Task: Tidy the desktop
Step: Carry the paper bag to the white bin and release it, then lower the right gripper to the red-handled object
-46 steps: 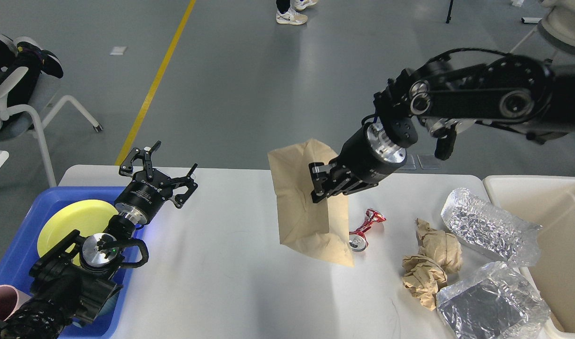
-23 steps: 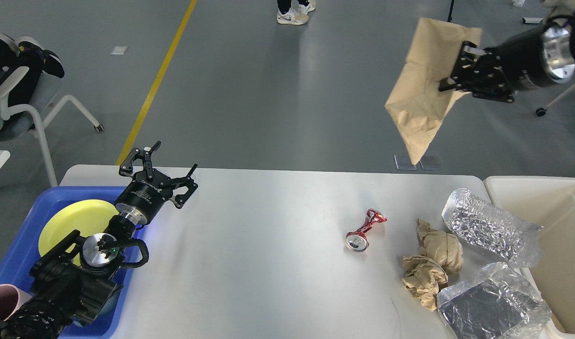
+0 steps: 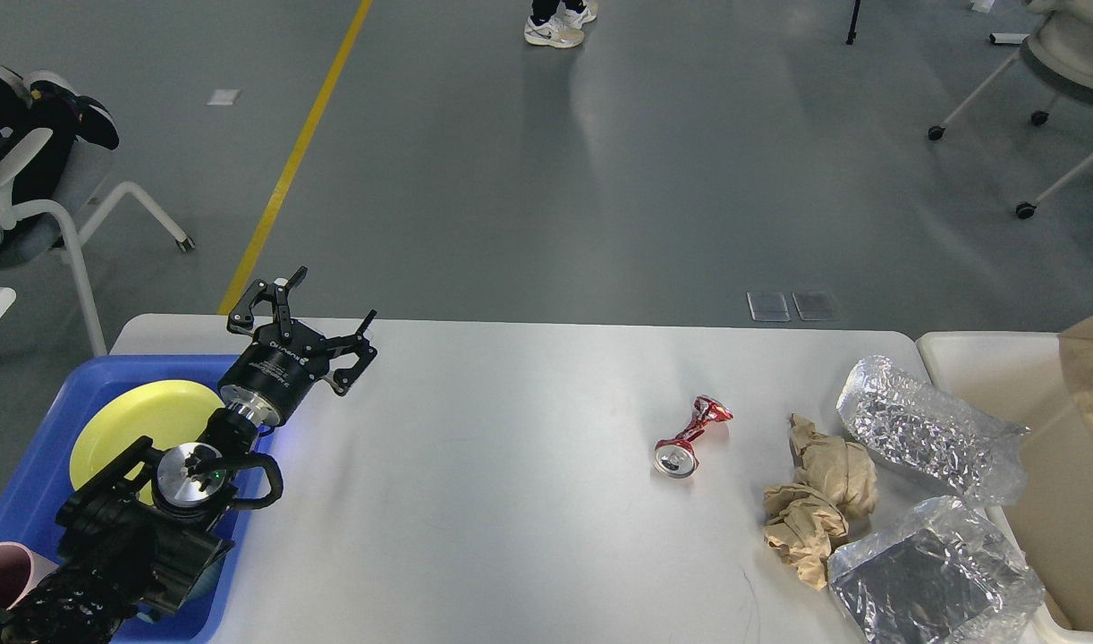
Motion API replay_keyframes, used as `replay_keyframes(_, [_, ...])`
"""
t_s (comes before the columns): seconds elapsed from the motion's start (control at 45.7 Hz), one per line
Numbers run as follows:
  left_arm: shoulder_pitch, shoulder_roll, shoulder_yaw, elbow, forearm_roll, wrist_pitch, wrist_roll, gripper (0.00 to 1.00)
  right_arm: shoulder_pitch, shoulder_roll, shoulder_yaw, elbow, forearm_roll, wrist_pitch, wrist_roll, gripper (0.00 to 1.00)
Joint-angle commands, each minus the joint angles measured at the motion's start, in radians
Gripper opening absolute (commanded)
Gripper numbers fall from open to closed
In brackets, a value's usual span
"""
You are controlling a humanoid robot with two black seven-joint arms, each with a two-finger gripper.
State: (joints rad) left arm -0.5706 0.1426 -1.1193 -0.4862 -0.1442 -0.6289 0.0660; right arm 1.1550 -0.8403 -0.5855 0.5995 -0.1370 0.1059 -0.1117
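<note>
The white desktop (image 3: 475, 474) fills the lower part of the head view. On its right side lie a crushed red can (image 3: 690, 436), two crumpled brown paper wads (image 3: 819, 501) and two crinkled silver foil bags (image 3: 927, 429) (image 3: 936, 581). A piece of a brown paper bag (image 3: 1092, 376) shows at the right edge, over the beige bin (image 3: 985, 349). My left gripper (image 3: 318, 309) is open and empty above the desktop's far left corner. My right arm and gripper are out of view.
A blue tray (image 3: 63, 394) at the left holds a yellow plate (image 3: 144, 416) and a pink cup (image 3: 1, 572). Chairs stand on the floor at far left (image 3: 37, 206) and far right (image 3: 1065, 80). A person's shoes (image 3: 555, 31) show beyond the table.
My right arm lifted the brown paper bag off the desktop, swung it up and right, and left the view. The bag now shows over the bin. The left arm has not moved.
</note>
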Motion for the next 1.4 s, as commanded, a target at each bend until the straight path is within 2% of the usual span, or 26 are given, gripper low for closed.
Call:
replay_keyframes(0.0, [0.000, 0.000, 0.000, 0.000, 0.000, 0.000, 0.000, 0.96, -0.139, 0.102, -0.002, -0.141, 0.000, -0.055, 0.001, 0.99])
replay_keyframes(0.087, [0.000, 0.000, 0.000, 0.000, 0.000, 0.000, 0.000, 0.96, -0.181, 0.153, -0.002, -0.188, 0.002, -0.057, 0.001, 1.00])
replay_keyframes(0.393, [0.000, 0.000, 0.000, 0.000, 0.000, 0.000, 0.000, 0.96, -0.176, 0.173, -0.011, -0.173, 0.007, -0.048, 0.001, 1.00])
replay_keyframes(0.546, [0.000, 0.000, 0.000, 0.000, 0.000, 0.000, 0.000, 0.96, 0.040, 0.207, -0.121, -0.060, 0.004, -0.040, 0.003, 1.00])
replay_keyframes(0.809, [0.000, 0.000, 0.001, 0.000, 0.000, 0.000, 0.000, 0.96, 0.468, 0.346, -0.408, 0.255, 0.008, -0.028, 0.001, 1.00])
replay_keyframes(0.918, [0.000, 0.000, 0.000, 0.000, 0.000, 0.000, 0.000, 0.96, 0.658, 0.371, -0.488, 0.417, 0.008, 0.044, 0.001, 1.00])
replay_keyframes(1.071, [0.000, 0.000, 0.000, 0.000, 0.000, 0.000, 0.000, 0.96, 0.890, 0.392, -0.528, 0.577, 0.011, 0.211, 0.001, 1.00])
replay_keyframes(1.246, [0.000, 0.000, 0.001, 0.000, 0.000, 0.000, 0.000, 0.96, 1.052, 0.414, -0.525, 0.638, 0.046, 0.474, 0.003, 1.00])
replay_keyframes(1.29, [0.000, 0.000, 0.000, 0.000, 0.000, 0.000, 0.000, 0.96, 1.055, 0.417, -0.524, 0.637, 0.077, 0.509, 0.003, 1.00])
replay_keyframes(1.377, [0.000, 0.000, 0.000, 0.000, 0.000, 0.000, 0.000, 0.96, 1.033, 0.415, -0.513, 0.634, 0.102, 0.512, 0.001, 1.00])
